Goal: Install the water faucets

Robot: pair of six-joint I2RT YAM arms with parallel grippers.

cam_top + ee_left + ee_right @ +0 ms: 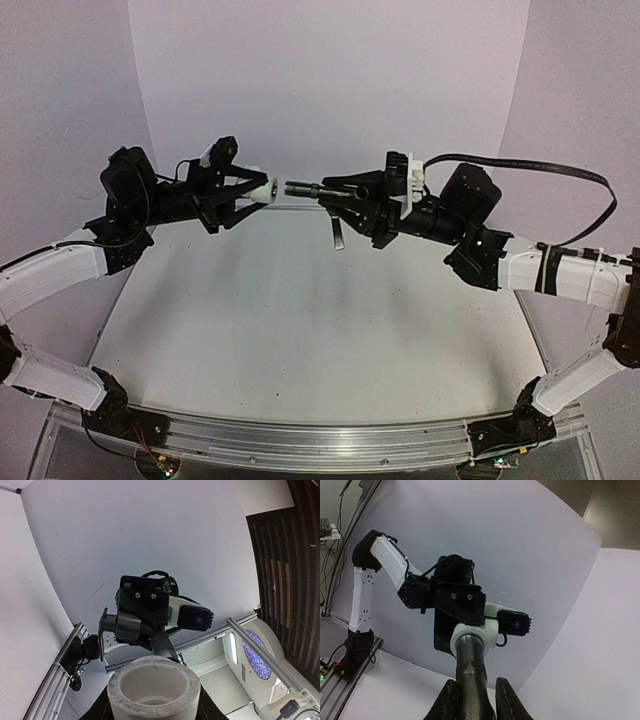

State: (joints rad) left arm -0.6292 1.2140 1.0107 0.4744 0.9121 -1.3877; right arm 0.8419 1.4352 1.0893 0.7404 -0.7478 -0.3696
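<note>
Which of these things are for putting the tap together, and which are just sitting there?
For the job:
- dark grey tap, held in the right gripper
- white fitting, held in the left gripper

Not part of the job:
- black cable
- metal rail at the near edge
- white table underneath

White fitting [154, 687] filling btm of frame, hollow end facing out.
Grey tap [131, 626] pointing back at it from just beyond the rim, R arm [146, 597] w/ wrist cam [196, 618] sitting behind.
</note>
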